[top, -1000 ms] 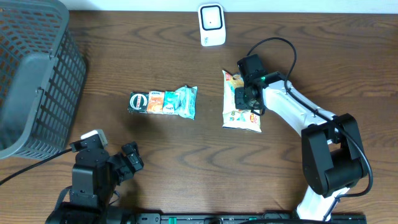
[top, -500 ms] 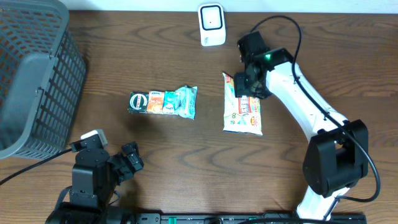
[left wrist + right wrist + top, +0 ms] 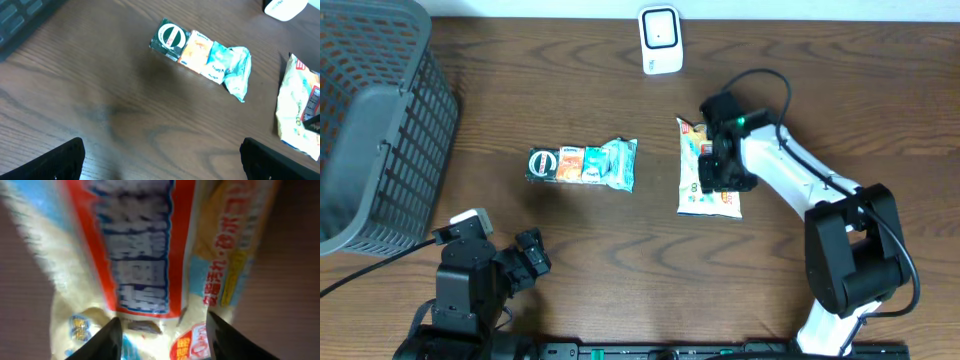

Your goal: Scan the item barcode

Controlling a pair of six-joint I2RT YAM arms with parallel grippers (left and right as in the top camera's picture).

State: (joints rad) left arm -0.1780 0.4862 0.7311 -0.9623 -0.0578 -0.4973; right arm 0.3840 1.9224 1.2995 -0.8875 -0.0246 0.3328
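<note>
Snack bag (image 3: pixel 705 185) lies flat on the table (image 3: pixel 620 230) near the scanner (image 3: pixel 660 40), right gripper (image 3: pixel 720 170) over it. Only the right wrist view shows those jaws parted astride its print; left gripper (image 3: pixel 161 150) gapes wide, empty.

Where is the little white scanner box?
In the overhead view, the white scanner stands at the far edge of the table, near the middle, beyond the yellow snack bag.

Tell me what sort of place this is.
Likely a mock shop checkout on a wooden table: a white barcode scanner at the far edge, a grey shopping basket to one side, and a snack bag lying flat.
</note>
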